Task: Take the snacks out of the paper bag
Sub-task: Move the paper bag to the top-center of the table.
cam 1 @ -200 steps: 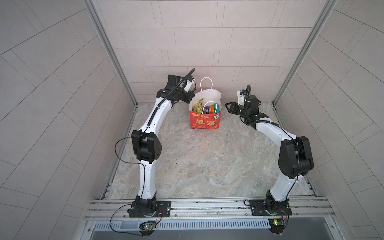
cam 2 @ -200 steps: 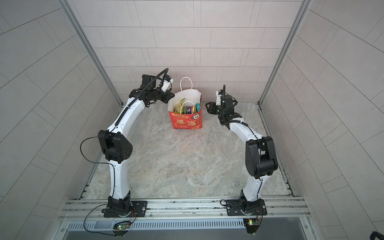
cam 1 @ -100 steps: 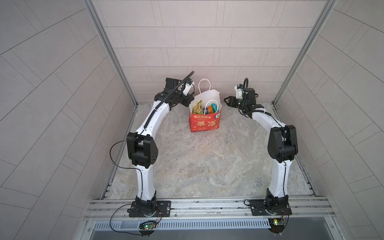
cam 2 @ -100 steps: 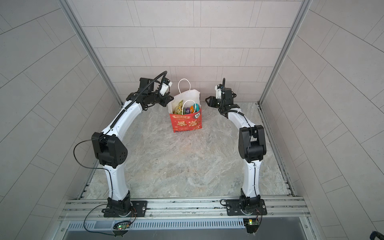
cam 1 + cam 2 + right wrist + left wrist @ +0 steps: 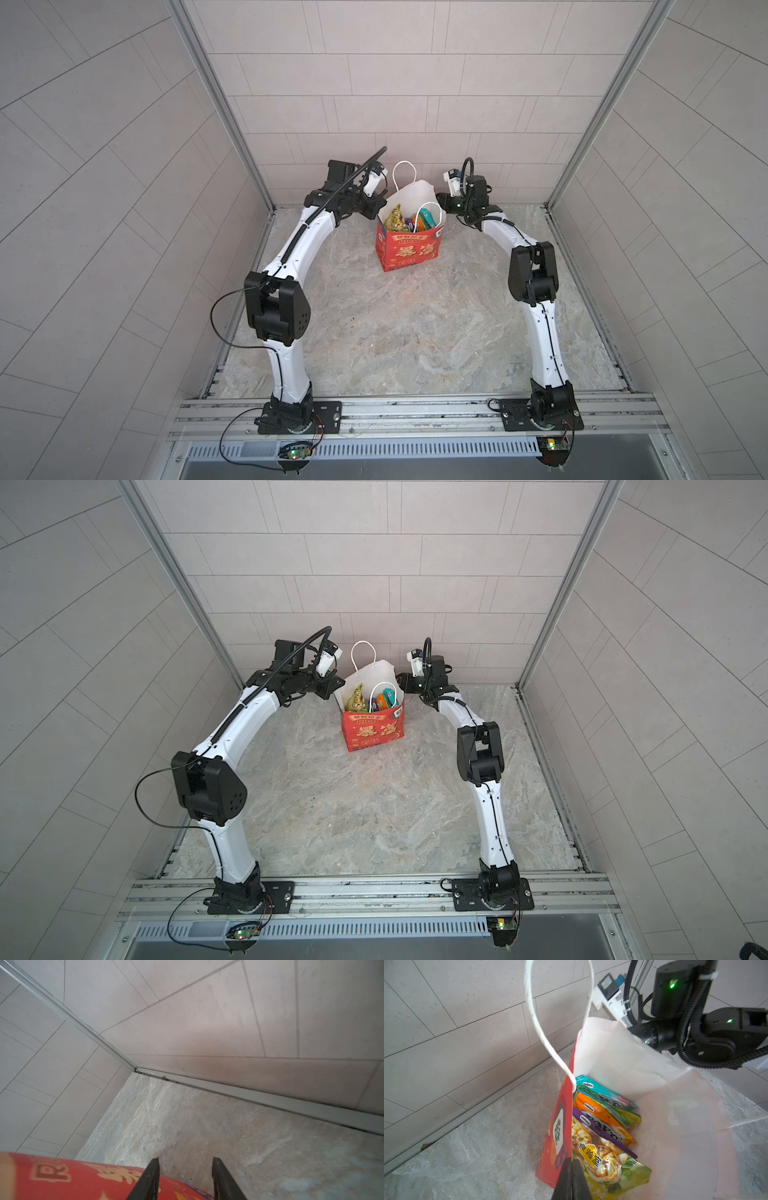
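- Top views: the paper bag (image 5: 409,251) stands upright on the bench (image 5: 415,340) near the back wall. Its mouth is open and the snacks (image 5: 397,220) are all inside. No packet lies on the bench, so the unloading is judged not yet begun.
- Top views, change: within the last second the right arm has swung in from farther off. The right gripper (image 5: 441,203) now sits just beside the bag's right rim, while the left gripper (image 5: 375,211) stays at the left rim. The bag thus appears braced for a reach inside.
- Left wrist: the left gripper (image 5: 572,1180) is fully closed and pinches the bag's side wall, with red paper on one side and white lining on the other. Standing on edge in a row are a teal packet (image 5: 604,1093), an orange packet (image 5: 602,1118), a purple packet (image 5: 600,1132) and a green-yellow packet (image 5: 608,1165). The last is nearest the gripper.
- Right wrist: the right gripper (image 5: 185,1178) has its jaws partly apart with nothing between them. The bag's red outer face (image 5: 62,1176) lies close by one finger, but contact cannot be judged.
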`<state>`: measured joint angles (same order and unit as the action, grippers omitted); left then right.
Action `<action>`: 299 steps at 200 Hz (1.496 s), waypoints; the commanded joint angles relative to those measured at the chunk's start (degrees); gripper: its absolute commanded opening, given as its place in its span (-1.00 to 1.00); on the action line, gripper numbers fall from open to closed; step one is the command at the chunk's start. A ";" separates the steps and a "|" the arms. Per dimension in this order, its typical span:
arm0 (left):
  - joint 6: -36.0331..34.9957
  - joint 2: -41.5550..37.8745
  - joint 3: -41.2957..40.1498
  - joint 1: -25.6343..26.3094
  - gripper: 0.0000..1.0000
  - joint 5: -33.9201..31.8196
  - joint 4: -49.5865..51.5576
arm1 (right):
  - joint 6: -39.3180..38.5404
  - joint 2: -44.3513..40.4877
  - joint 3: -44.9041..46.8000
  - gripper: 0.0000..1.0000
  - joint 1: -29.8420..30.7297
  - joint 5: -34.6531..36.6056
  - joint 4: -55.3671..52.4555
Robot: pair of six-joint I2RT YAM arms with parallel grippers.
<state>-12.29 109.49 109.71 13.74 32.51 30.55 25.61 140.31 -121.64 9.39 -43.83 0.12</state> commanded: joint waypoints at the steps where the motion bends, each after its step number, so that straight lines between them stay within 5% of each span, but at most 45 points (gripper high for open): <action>1: 0.27 -2.40 2.22 -0.39 -1.00 2.08 -5.11 | -0.89 0.02 -2.54 -0.15 0.48 -6.01 2.53; 63: 1.73 -1.09 2.04 -2.28 -1.00 4.08 -7.61 | -1.18 -3.85 9.18 -0.23 0.43 -12.67 12.52; 117: -1.32 0.63 3.15 -3.51 -1.00 6.50 -4.79 | 2.88 -14.29 29.43 -0.24 0.70 -10.42 25.46; 181: -1.28 -2.95 -2.03 -3.45 -1.00 7.87 -3.52 | 8.85 -24.54 43.08 -0.28 -0.26 -4.47 28.58; 213: 4.00 -5.13 -4.67 -3.28 -1.00 1.16 -3.40 | 10.79 -30.39 46.01 -0.28 -3.13 5.13 22.07; 299: 16.54 -13.31 -11.29 -0.59 -1.00 -10.96 0.04 | 8.50 -35.57 43.86 -0.23 -4.13 8.70 12.87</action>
<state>0.25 99.09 97.91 12.14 25.19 29.08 34.54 106.48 -77.01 4.62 -35.86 15.03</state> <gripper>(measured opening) 0.048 0.385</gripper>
